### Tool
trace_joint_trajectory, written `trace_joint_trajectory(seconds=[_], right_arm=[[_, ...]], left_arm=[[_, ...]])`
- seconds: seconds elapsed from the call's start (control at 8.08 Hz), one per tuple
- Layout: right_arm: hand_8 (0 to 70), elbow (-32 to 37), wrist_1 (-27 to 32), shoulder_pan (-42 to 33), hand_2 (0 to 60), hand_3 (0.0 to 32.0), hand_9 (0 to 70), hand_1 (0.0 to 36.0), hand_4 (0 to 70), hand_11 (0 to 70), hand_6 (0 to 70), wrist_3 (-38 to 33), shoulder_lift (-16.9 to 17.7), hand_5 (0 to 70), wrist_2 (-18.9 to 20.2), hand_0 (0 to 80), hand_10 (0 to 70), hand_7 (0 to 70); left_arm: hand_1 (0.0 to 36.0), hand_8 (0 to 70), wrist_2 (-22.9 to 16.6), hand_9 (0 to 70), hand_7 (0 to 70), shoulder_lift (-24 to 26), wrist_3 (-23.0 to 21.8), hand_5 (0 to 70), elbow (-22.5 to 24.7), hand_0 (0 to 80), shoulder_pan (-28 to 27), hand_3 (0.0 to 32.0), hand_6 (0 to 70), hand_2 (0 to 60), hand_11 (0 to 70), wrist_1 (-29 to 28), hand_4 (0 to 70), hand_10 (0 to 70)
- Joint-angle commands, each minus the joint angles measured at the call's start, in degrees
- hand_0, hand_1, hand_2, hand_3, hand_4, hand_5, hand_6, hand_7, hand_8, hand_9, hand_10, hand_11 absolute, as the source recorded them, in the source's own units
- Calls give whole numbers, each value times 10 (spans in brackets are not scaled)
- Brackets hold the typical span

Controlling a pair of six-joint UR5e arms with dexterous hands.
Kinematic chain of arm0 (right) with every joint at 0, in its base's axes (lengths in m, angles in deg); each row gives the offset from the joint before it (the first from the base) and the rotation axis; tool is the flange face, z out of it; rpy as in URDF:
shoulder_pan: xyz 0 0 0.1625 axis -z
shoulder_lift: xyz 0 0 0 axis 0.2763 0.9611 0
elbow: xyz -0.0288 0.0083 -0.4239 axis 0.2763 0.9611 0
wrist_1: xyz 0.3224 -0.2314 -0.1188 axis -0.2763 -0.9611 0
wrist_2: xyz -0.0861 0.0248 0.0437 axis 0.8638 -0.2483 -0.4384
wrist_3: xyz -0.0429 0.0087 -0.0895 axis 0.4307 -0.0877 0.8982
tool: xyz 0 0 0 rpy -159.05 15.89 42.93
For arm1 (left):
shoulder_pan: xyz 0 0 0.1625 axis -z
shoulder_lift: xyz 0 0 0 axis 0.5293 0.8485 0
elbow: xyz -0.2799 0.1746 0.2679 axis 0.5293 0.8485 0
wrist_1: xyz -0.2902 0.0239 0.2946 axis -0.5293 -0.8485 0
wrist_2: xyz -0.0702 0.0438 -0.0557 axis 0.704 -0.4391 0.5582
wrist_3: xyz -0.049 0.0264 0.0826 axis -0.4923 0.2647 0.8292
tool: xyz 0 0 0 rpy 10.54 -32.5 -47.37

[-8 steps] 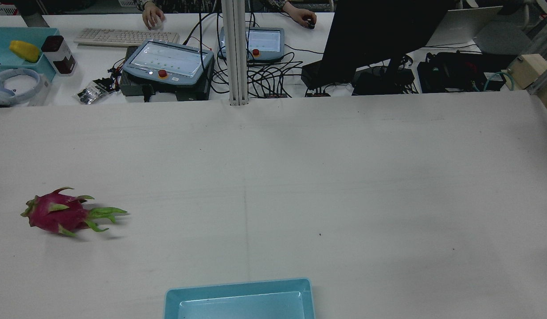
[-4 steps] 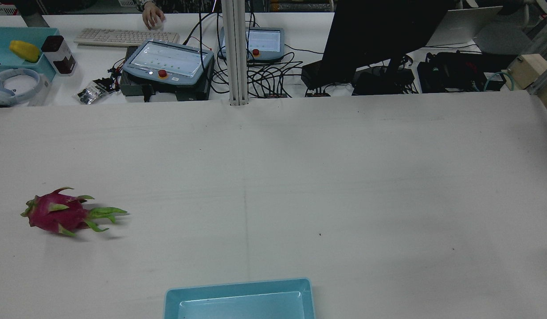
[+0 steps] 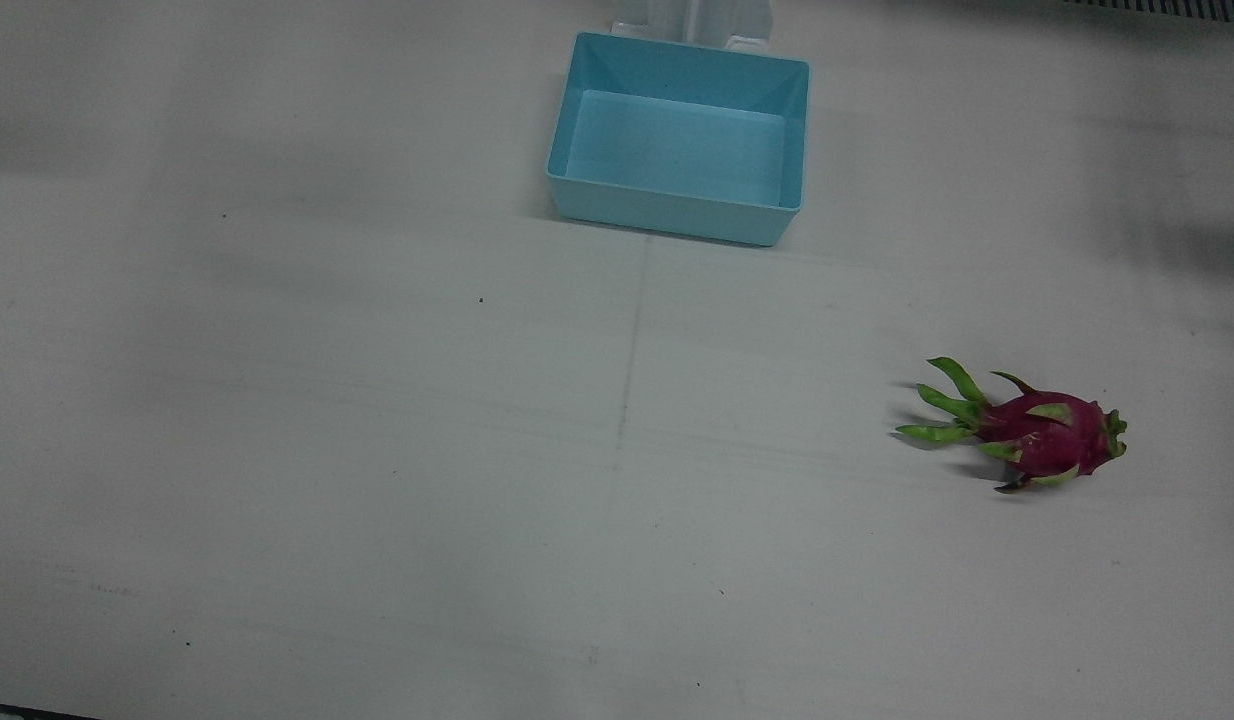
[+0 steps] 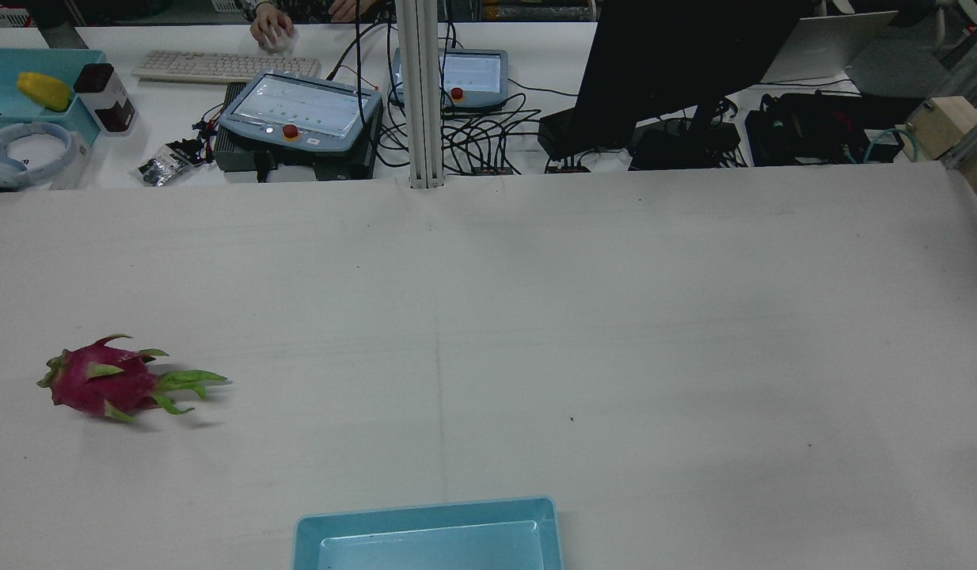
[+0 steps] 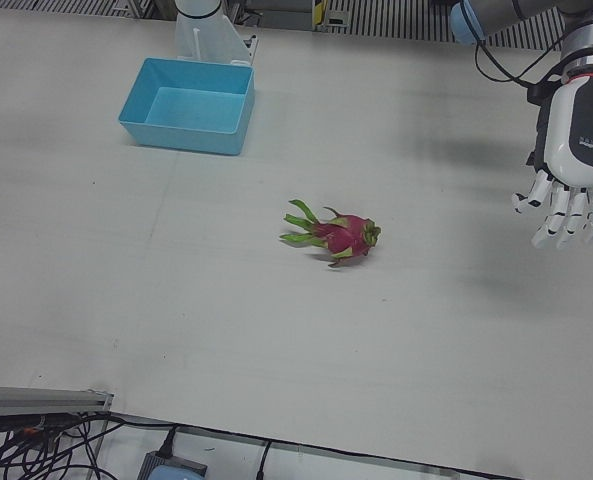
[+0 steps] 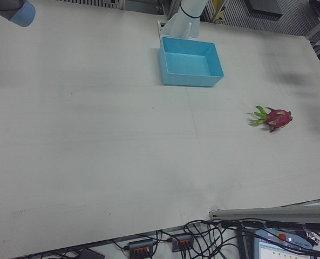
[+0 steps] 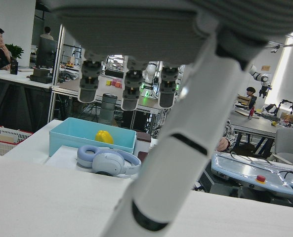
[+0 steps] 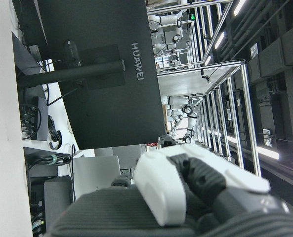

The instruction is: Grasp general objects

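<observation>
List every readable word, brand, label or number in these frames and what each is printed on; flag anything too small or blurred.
"HUAWEI": on the back of the black monitor, reading sideways in the right hand view.
Small round logo on the back of the left hand: too small to read.
Screens of the two teach pendants: lit, but text too small to read.
Keyboard keys: blurred, unreadable.
Dragon fruit and blue bin: no markings visible.

1 dragon fruit (image 3: pixel 1037 436), 1 blue bin (image 3: pixel 679 204) on table, 2 teach pendants (image 4: pixel 300 107), 1 keyboard (image 4: pixel 223 66), 1 headphones (image 4: pixel 25 154), 1 monitor (image 4: pixel 678 63)
</observation>
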Motion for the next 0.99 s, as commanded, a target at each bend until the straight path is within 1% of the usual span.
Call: trace_joint_trajectory(seconds=[0.0,0.12,0.25,0.5,0.62,0.74,0.87], right_arm=[[0,0,0,1,0,0,0,0,0,0,0,0,0,0,0,0,0,0],[0,0,0,1,0,0,0,0,0,0,0,0,0,0,0,0,0,0],[0,0,0,1,0,0,0,0,0,0,0,0,0,0,0,0,0,0],[0,0,0,0,0,0,0,0,0,0,0,0,0,0,0,0,0,0],[0,-1,0,0,0,0,0,0,0,0,0,0,0,0,0,0,0,0],[0,-1,0,0,0,0,0,0,0,0,0,0,0,0,0,0,0,0],[0,-1,-1,0,0,0,0,0,0,0,0,0,0,0,0,0,0,0]], left_arm=[[360,199,37,159,293,57,5,700,-45,800,-48,182,100,600,181,-7,0,94],[360,202,40,163,300,135,4,700,-45,800,-66,170,107,600,182,53,0,94],[360,204,63,165,299,180,2,700,-44,800,-100,170,109,600,173,94,0,88],[360,198,145,156,285,185,2,700,-41,800,-201,194,89,600,166,103,0,83],[360,195,148,153,276,181,2,700,-41,800,-212,198,79,600,166,104,0,83],[360,193,140,150,264,180,1,700,-32,800,-213,202,68,600,167,115,0,84],[360,190,114,144,235,181,3,700,-18,800,-219,212,39,600,174,136,0,90]])
